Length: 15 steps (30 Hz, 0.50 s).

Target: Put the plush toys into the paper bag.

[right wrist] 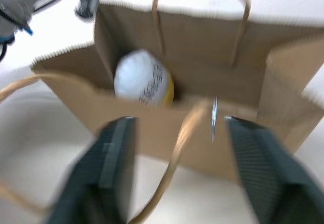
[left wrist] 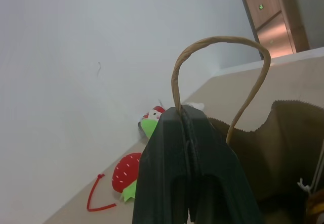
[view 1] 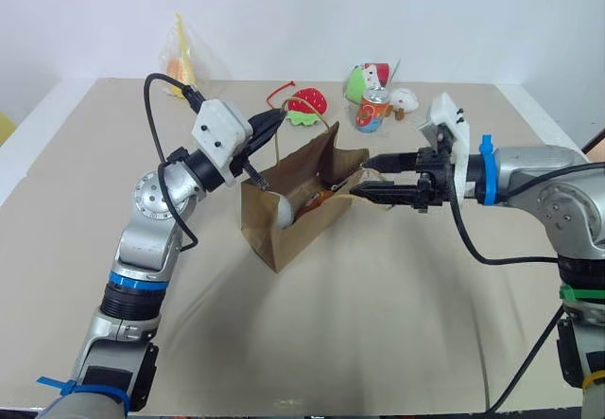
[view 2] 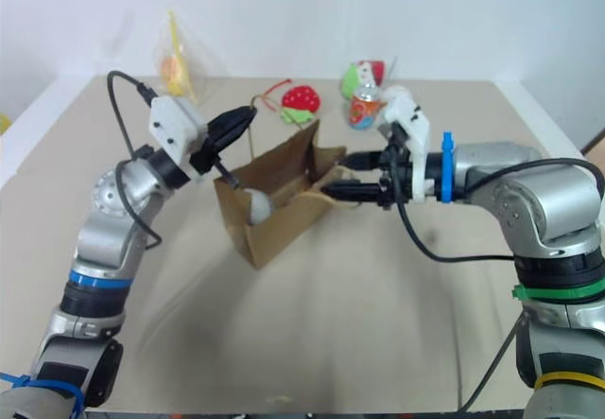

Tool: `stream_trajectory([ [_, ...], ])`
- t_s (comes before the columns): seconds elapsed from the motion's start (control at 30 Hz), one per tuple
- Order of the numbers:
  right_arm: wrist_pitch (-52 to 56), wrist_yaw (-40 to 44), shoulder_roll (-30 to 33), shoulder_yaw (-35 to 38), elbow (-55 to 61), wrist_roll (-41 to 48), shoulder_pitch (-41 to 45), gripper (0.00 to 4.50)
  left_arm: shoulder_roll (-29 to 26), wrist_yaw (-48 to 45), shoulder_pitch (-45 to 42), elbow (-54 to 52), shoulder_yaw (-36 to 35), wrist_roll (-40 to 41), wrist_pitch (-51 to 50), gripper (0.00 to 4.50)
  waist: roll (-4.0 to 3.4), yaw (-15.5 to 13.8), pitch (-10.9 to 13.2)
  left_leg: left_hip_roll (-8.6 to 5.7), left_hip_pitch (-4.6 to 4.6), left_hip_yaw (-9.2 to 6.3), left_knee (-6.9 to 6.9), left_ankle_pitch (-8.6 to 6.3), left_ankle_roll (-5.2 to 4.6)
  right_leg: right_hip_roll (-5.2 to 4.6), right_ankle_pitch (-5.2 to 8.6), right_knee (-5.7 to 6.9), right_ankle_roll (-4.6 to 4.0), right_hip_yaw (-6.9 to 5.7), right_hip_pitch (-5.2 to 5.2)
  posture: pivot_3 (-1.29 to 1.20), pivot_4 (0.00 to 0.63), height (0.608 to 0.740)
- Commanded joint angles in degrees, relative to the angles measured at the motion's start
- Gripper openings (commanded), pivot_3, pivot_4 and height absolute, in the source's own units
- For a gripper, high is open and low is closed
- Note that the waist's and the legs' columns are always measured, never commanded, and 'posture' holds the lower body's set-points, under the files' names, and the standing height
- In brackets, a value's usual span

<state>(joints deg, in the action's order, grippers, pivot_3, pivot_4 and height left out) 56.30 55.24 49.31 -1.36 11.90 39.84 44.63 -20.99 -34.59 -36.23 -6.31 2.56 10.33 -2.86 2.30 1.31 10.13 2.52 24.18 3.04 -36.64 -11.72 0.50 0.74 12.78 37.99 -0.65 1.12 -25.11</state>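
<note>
right wrist view shows the white egg toy [right wrist: 143,83] inside the paper bag [right wrist: 202,47], right gripper [right wrist: 177,148] spread wide at its rim. left gripper [left wrist: 188,128] pinches a thin cord handle [left wrist: 217,44]. the bag looks light, crumple-prone; handles are its safest hold.

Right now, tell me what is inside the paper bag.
Inside the paper bag lies the white egg plush with its yellow top; a brown-orange shape lies beside it, too covered by the bag's walls to identify. The bag's bottom is hidden.
</note>
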Motion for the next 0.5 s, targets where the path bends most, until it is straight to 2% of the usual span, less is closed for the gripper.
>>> stream_trajectory([
  [0.03,-1.7,2.0,-0.3,7.9,-3.8,4.0,5.4,4.44,-1.2,-2.2,0.8,-3.0,-1.1,2.9,-1.3,0.00,0.00,0.0,0.0,-0.01,0.00,0.01,-0.02,0.00,0.00,0.00,-0.01,0.03,-0.01,0.00,0.00,0.00,0.150,0.740],
  [0.07,-1.7,2.5,-0.1,8.4,-4.5,4.2,5.9,4.44,-1.3,-2.6,0.9,-3.1,-1.3,3.4,-1.6,0.00,0.00,0.0,0.0,-0.01,0.00,0.01,-0.03,0.00,0.00,0.00,-0.01,0.03,-0.02,0.00,0.00,0.00,0.150,0.740],
  [0.1,-2.3,3.4,0.5,8.5,-5.3,3.9,6.1,4.50,-1.4,-2.9,1.0,-3.2,-1.4,3.9,-2.0,0.43,0.00,0.0,0.0,-0.01,0.00,0.02,-0.05,0.01,0.00,-0.01,-0.03,0.04,-0.02,0.00,0.00,0.00,0.150,0.740],
  [0.17,-4.6,4.5,1.5,8.4,-7.8,1.8,6.4,4.50,-1.7,-3.8,1.2,-3.6,-1.6,5.1,-3.1,0.78,0.00,0.0,0.0,-0.02,0.00,0.01,-0.05,0.01,0.00,-0.02,-0.03,0.04,-0.02,0.00,0.01,0.00,0.150,0.740],
  [0.2,-6.3,4.6,1.4,8.8,-8.7,1.0,6.5,4.50,-1.9,-4.2,1.3,-3.8,-1.7,5.6,-3.4,1.39,0.00,0.0,0.0,-0.01,0.00,0.01,-0.06,0.01,0.00,-0.02,-0.03,0.04,-0.02,0.00,0.02,0.00,0.150,0.740],
  [0.23,-7.1,4.3,1.0,9.4,-9.2,1.0,6.9,4.50,-1.9,-4.5,1.4,-4.1,-2.1,6.7,-4.2,1.53,0.00,-0.1,0.0,-0.01,0.00,0.01,-0.06,0.01,0.00,-0.02,-0.03,0.04,-0.02,0.00,0.02,0.00,0.150,0.740],
  [0.27,-7.5,4.2,0.7,9.8,-9.4,1.1,7.2,4.50,-1.8,-4.7,1.5,-4.3,-2.3,7.5,-4.8,1.90,0.00,0.0,0.0,-0.02,0.00,0.02,-0.06,0.01,0.00,-0.02,-0.03,0.04,-0.02,0.01,0.01,0.00,0.150,0.740],
  [0.3,-7.8,4.1,0.0,10.6,-9.0,2.0,7.5,4.50,-1.9,-4.8,1.4,-4.6,-2.7,8.4,-5.6,2.48,0.00,0.0,0.0,-0.02,0.00,0.03,-0.06,0.01,0.00,-0.02,-0.03,0.04,-0.02,0.01,0.01,0.00,0.150,0.740],
  [0.33,-7.4,4.2,-0.3,10.9,-8.1,3.0,7.6,4.50,-2.0,-5.1,1.3,-5.0,-3.2,9.6,-6.5,2.66,-0.01,0.0,0.0,-0.02,0.00,0.04,-0.06,0.01,0.00,-0.02,-0.03,0.04,-0.02,0.03,0.01,0.00,0.150,0.740],
  [0.4,-6.3,6.0,-0.4,9.9,-3.5,5.3,6.4,4.50,-3.1,-6.7,1.3,-6.4,-4.6,13.3,-9.3,3.75,-0.01,0.0,0.0,0.01,0.00,0.03,-0.05,0.01,0.00,0.03,-0.03,0.07,-0.03,0.03,-0.03,0.00,0.150,0.740],
  [0.47,-4.2,7.6,-0.2,8.4,1.7,8.1,5.4,3.97,-5.2,-8.8,1.5,-8.2,-6.8,18.0,-12.9,4.46,-0.01,0.0,0.0,0.04,0.00,-0.01,-0.05,0.01,0.00,0.04,-0.03,0.07,-0.04,0.01,-0.02,0.00,0.150,0.740],
  [0.5,-3.6,8.7,0.2,8.1,3.3,9.2,5.1,3.75,-6.3,-9.8,1.6,-8.9,-7.6,19.6,-14.0,4.50,-0.01,0.0,0.0,0.04,0.01,-0.01,-0.05,0.01,0.00,0.04,-0.03,0.08,-0.04,0.01,-0.03,0.00,0.150,0.740],
])
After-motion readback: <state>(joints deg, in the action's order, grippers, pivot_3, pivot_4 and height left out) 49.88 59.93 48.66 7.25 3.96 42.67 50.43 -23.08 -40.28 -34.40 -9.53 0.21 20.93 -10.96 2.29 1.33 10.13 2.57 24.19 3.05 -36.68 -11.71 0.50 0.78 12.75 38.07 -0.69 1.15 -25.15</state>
